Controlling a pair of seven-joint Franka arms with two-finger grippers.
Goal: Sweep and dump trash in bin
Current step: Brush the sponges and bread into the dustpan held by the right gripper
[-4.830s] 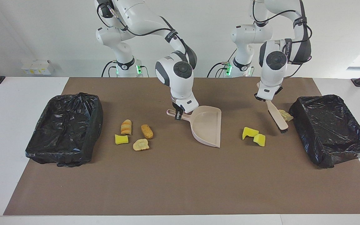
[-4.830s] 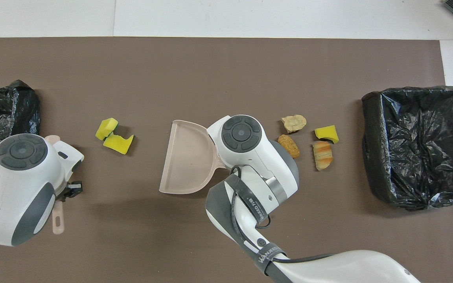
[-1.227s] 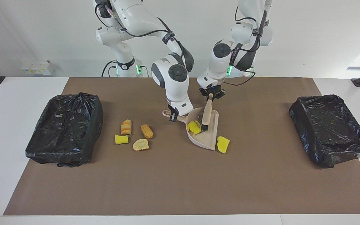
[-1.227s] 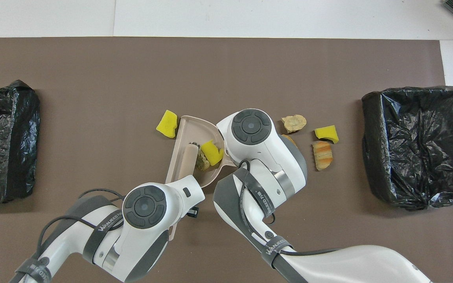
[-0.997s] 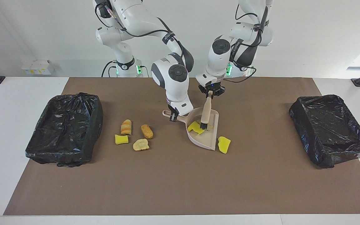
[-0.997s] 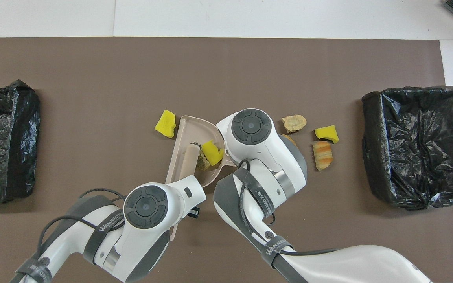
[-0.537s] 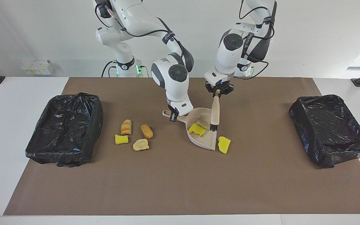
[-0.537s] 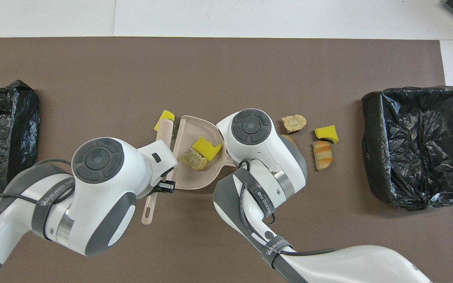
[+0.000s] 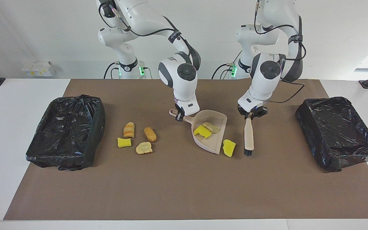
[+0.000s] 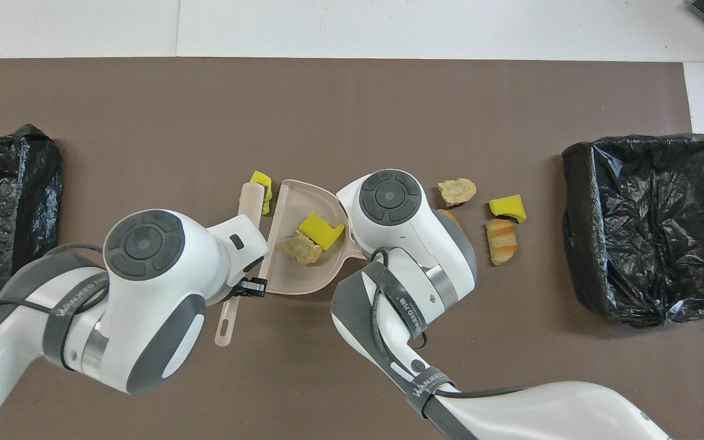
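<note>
Trash in dustpan: you have two scraps aboard, a yellow sponge piece (image 9: 202, 131) and a tan chunk (image 9: 211, 127), both lying on the floor of the dustpan (image 9: 217, 118).
Trash at the pan's mouth: one yellow scrap (image 9: 228, 148) lies on the mat just beside the lip, not yet in. The brush head (image 9: 248, 152) stands beside it, on the side toward the left arm's end of the desk; whether the bristles touch it you cannot tell from here.
Trash not yet swept: four scraps sit in a cluster toward the right arm's end, well apart from the pan: a striped bread piece (image 9: 128, 129), an orange-brown chunk (image 9: 150, 134), a yellow sponge bit (image 9: 124, 142) and a pale tan chunk (image 9: 144, 148).
Bins: two black-lined bins, one at the right arm's end (image 9: 67, 131) and one at the left arm's end (image 9: 339, 132). No scrap shows in either, so judge the dump as not begun.
Right gripper (image 9: 180, 117): fingers closed on the dustpan's handle, pan resting on the mat.
Left gripper (image 9: 250, 114): fingers clamped on the brush's handle, brush (image 9: 249, 135) held slanting, nearly level, over the mat.
Progress: early, by your reading; two of seven scraps collected, five to sweep, all to dump.
</note>
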